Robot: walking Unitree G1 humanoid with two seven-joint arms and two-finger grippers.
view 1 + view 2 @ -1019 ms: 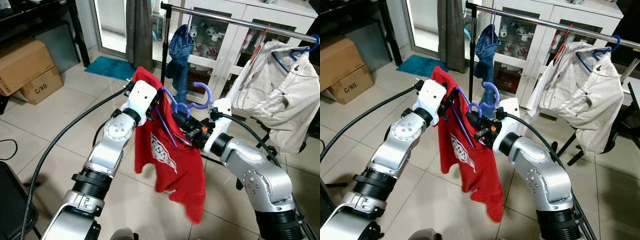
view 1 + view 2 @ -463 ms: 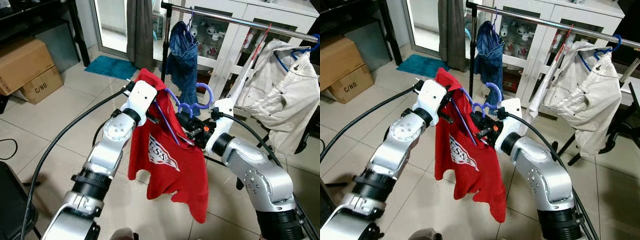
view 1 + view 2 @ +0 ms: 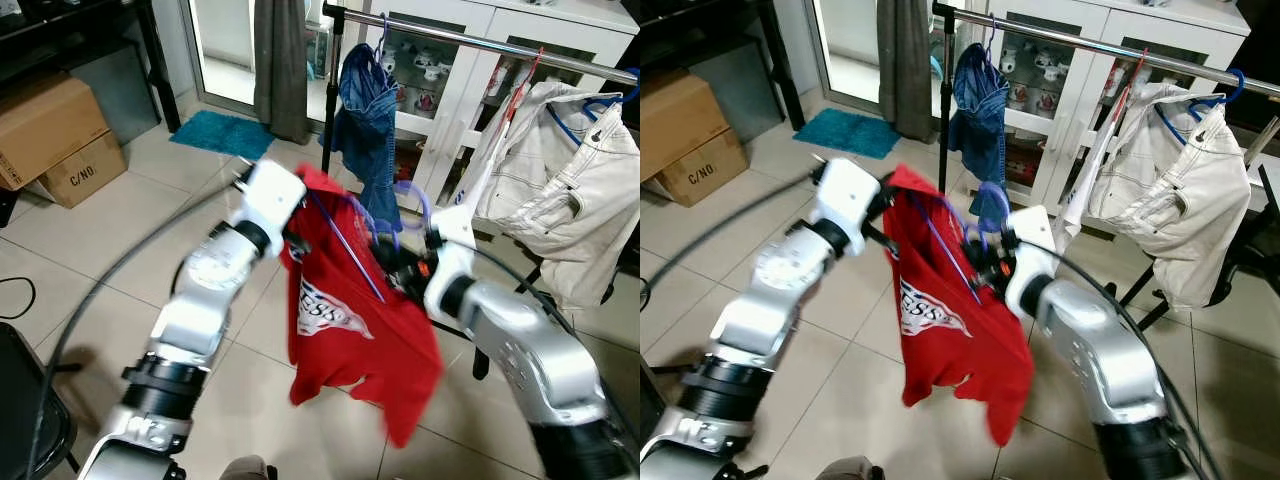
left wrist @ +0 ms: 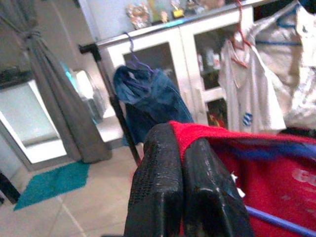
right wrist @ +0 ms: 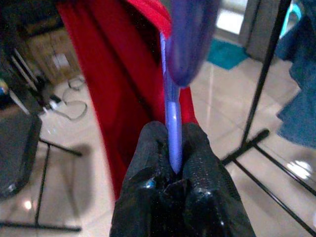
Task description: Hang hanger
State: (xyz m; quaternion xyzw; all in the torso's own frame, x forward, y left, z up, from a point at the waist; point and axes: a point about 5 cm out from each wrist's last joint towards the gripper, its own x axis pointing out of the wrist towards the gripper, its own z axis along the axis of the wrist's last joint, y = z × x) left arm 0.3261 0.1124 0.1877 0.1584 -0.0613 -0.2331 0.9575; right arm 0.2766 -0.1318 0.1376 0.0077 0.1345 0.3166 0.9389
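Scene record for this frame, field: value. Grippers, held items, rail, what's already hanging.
left gripper: shut on red shirt, at its shoulder
right gripper: shut on purple hanger, at its neck
hanger state: inside the shirt, hook not yet on rail
rail: above and behind both arms
on rail: denim garment, white jacket
floor: cardboard boxes, teal mat

Both arms motion-blurred; the hanger's (image 3: pixel 345 245) lower bar shows against the red shirt.
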